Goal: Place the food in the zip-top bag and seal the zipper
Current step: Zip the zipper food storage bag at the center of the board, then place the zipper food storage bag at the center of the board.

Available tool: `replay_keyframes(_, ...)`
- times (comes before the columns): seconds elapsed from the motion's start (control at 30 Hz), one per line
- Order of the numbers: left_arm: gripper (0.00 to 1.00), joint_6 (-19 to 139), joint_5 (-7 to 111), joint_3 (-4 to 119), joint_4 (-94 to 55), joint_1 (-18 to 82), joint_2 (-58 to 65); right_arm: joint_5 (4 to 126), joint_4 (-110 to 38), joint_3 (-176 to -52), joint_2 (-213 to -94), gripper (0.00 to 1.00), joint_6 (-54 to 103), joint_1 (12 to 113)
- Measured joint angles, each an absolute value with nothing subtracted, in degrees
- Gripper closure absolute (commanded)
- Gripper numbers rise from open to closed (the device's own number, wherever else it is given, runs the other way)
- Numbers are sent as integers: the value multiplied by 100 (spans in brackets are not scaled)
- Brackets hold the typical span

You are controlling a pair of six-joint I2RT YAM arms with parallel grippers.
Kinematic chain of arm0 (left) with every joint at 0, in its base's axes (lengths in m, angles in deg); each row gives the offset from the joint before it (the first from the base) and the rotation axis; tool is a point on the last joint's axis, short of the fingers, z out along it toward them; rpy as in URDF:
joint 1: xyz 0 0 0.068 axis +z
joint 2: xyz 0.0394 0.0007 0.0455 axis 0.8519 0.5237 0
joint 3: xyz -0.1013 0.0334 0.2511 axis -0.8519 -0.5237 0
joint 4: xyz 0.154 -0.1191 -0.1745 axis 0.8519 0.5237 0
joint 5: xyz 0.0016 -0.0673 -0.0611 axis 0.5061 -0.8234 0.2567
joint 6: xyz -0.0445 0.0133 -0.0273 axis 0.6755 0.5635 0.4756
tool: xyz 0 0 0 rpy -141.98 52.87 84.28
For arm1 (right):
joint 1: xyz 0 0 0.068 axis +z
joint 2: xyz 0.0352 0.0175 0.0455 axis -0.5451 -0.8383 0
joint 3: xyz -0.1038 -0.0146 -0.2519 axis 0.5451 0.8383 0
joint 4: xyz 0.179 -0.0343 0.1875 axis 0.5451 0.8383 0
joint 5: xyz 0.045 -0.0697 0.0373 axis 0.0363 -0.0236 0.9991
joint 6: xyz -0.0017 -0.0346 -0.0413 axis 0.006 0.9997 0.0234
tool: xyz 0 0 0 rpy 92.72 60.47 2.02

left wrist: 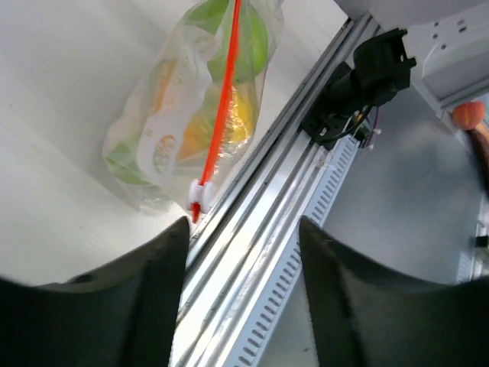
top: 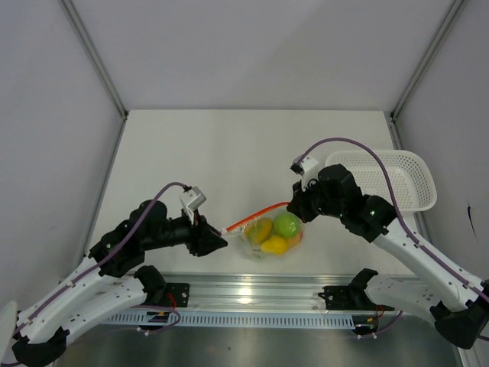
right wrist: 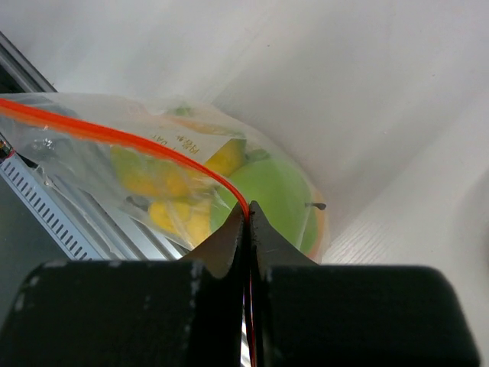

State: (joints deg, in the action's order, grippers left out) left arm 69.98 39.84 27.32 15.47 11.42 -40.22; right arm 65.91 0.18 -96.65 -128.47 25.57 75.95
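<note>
Right arm [top: 382, 222] at zip-top bag [left wrist: 145, 176], right fingers [right wrist: 221, 248] pinching zipper [right wrist: 114, 136] (left fingers [left wrist: 145, 290] apart).

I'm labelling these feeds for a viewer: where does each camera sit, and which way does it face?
Top external: above and behind the bases, looking down at the table; left arm, right arm and the zip-top bag between them show.
Left wrist: on the left arm, facing the bag's zipper; open jaws frame it.
Right wrist: on the right arm, facing the bag; jaws shut on the zipper.
Shared: all show bag and zipper.
</note>
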Motion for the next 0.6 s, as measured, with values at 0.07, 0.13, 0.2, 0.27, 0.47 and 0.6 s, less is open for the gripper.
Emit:
replay_keyframes(0.07,23,7036,4097,2732,1580,1142,-4060,6523,-39,-9636,-12875,100,2519,7663)
replay_keyframes(0.13,8,7047,4292,2737,1621,1142,-4064,6471,-113,-9630,-12947,100,2487,7800)
replay_keyframes(0.2,5,7092,4513,2761,1689,1142,-4062,6399,-205,-9630,-13039,100,2447,7932)
replay_keyframes(0.27,4,7095,4694,2826,1755,1142,-4066,6373,-273,-9630,-13124,100,2421,7993)
replay_keyframes(0.47,1,7016,5505,3211,1956,1142,-4468,6141,-445,-9748,-13640,100,2401,7862)
replay_keyframes(0.6,1,6998,6051,3377,2030,1142,-5054,6067,-555,-10124,-14322,100,2342,7425)
